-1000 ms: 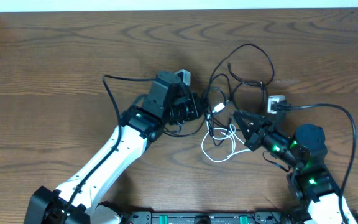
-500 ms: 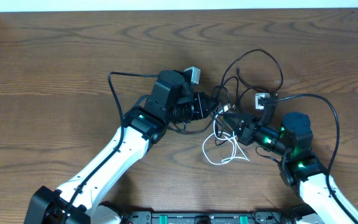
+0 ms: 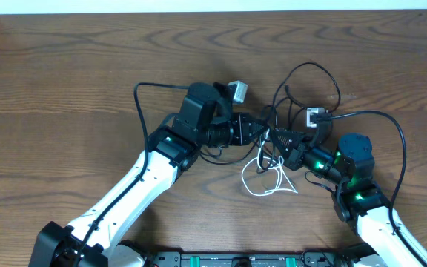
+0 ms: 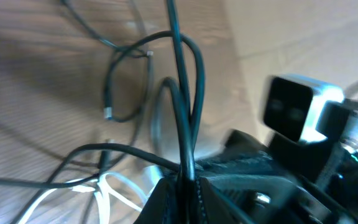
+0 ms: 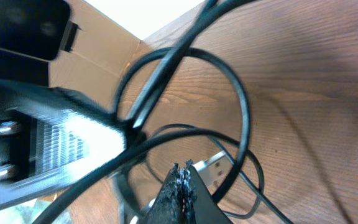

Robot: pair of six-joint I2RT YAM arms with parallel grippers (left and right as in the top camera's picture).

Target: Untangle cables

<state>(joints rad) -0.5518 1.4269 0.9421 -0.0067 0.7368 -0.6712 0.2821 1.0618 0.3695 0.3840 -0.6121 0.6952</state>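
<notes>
- The cables [image 3: 274, 111] hang as one tangle above the table [image 3: 65, 81], right of centre, between the two arms
- A white cable [image 3: 269, 191] forms loops at the near edge of the tangle; black loops rise at the far side, one strand ending in a small plug [image 4: 108, 114]
- The left gripper [image 3: 262, 132] reaches into the tangle from the left; its wrist view shows the jaws pinching a black cable [image 4: 183, 124] that runs up from between them
- The right gripper [image 3: 282, 136] reaches in from the right, its tips just beside the left tips; its jaws are pressed together, and whether a strand is caught between them cannot be told
- A pale flat plug [image 5: 211, 165] lies just beside the right tips
</notes>
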